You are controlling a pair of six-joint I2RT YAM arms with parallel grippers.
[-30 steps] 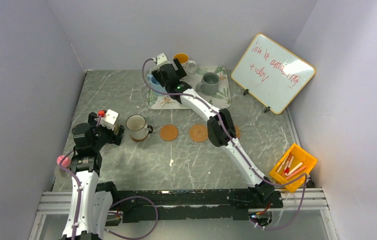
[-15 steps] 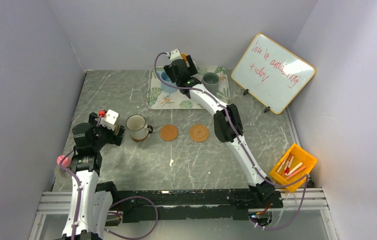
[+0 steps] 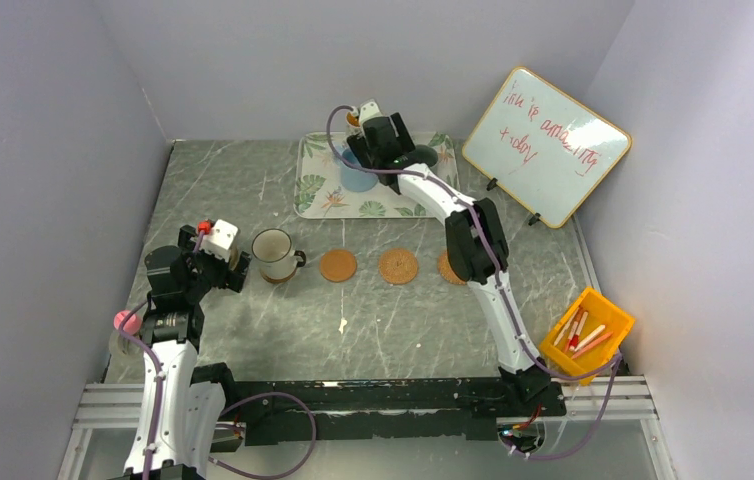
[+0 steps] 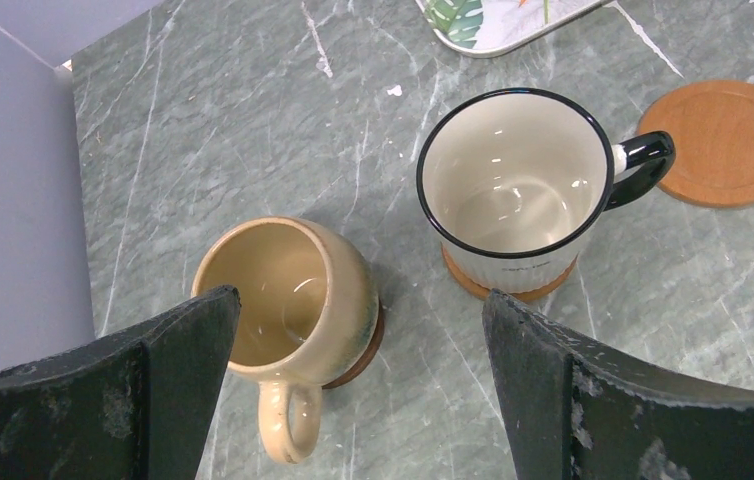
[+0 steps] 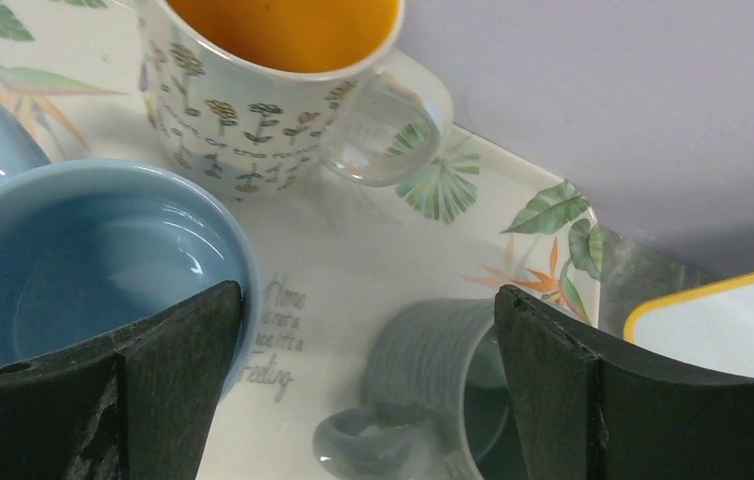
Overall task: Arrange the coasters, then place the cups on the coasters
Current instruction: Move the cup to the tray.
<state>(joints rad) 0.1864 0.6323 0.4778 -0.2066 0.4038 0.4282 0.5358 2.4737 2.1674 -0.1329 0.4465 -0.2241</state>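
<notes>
Top view: the right arm point(image 3: 473, 240) reaches over the tray point(image 3: 323, 170); three bare coasters point(image 3: 338, 265) line the tabletop point(image 3: 253, 190).
Left wrist: left fingers point(image 4: 103, 400) spread, the tan mug point(image 4: 288, 300) between them.
Right wrist: right fingers point(image 5: 653, 400) spread, the grey-green mug point(image 5: 433, 390) between them, the blue mug point(image 5: 83, 260) against the left one.

I saw the tan mug point(image 4: 288, 300) and dark-rimmed mug point(image 4: 513, 180) upright on coasters point(image 4: 483, 287), three more coasters point(image 3: 338, 265) bare, three mugs point(image 5: 83, 270) on the tray point(image 5: 333, 250).
</notes>
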